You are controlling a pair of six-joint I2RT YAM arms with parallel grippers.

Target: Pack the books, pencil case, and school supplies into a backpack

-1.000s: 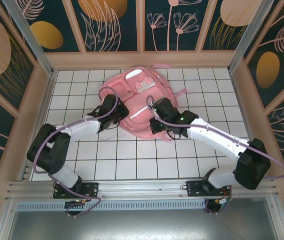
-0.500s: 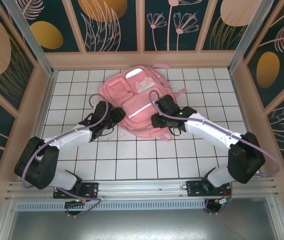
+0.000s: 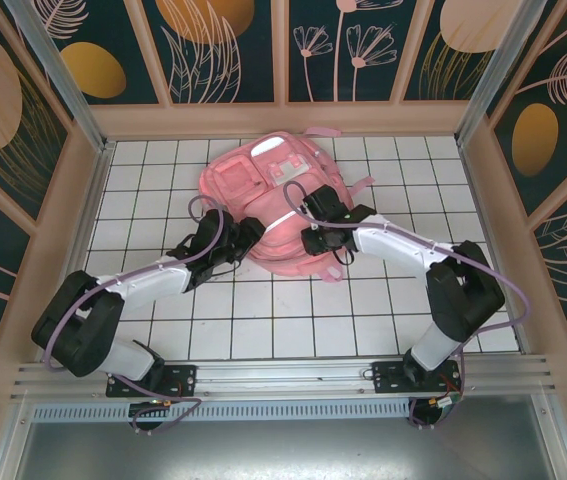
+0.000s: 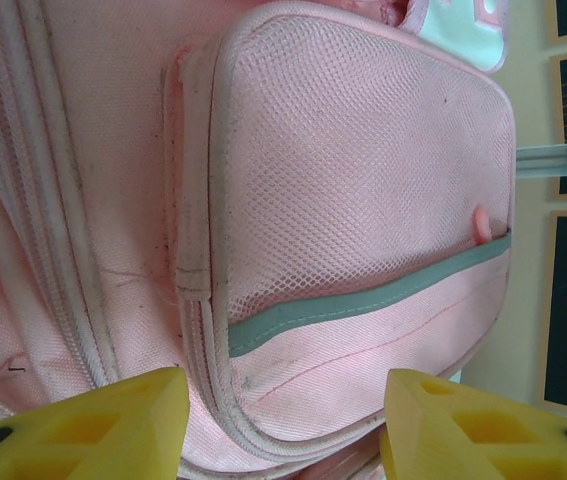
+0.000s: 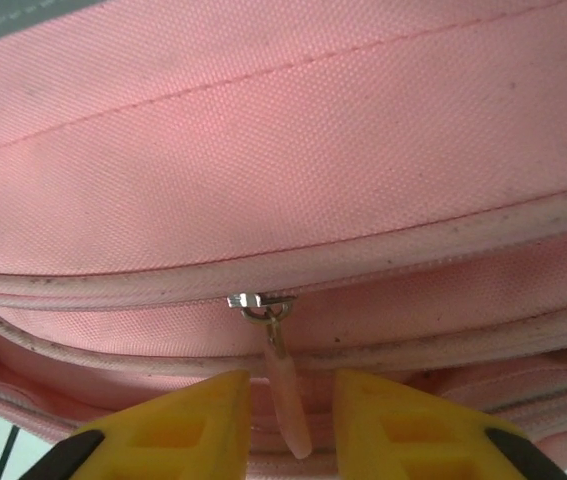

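The pink backpack [image 3: 263,185] lies flat on the tiled table at the back middle. My left gripper [image 3: 247,238] is at its lower left edge. In the left wrist view the left gripper [image 4: 283,430] is open, and the backpack's mesh front pocket [image 4: 353,170] lies ahead of its wide-apart yellow fingers [image 4: 93,430]. My right gripper [image 3: 314,240] is at the lower right edge. In the right wrist view a pink zipper pull [image 5: 289,405] hangs from a metal slider [image 5: 251,300], inside the narrowly open right gripper [image 5: 291,420], with a small gap on each side. Books, pencil case and school supplies are out of view.
Wooden walls with dark floral panels [image 3: 228,50] close in the table on three sides. Pink straps [image 3: 361,186] trail off the backpack's right side and top. White tiles [image 3: 263,320] stretch between the backpack and the arm bases.
The backpack stayed in about the same place. Both grippers opened; the right one then narrowed around the zipper pull. Both grippers stayed along the backpack's lower edge.
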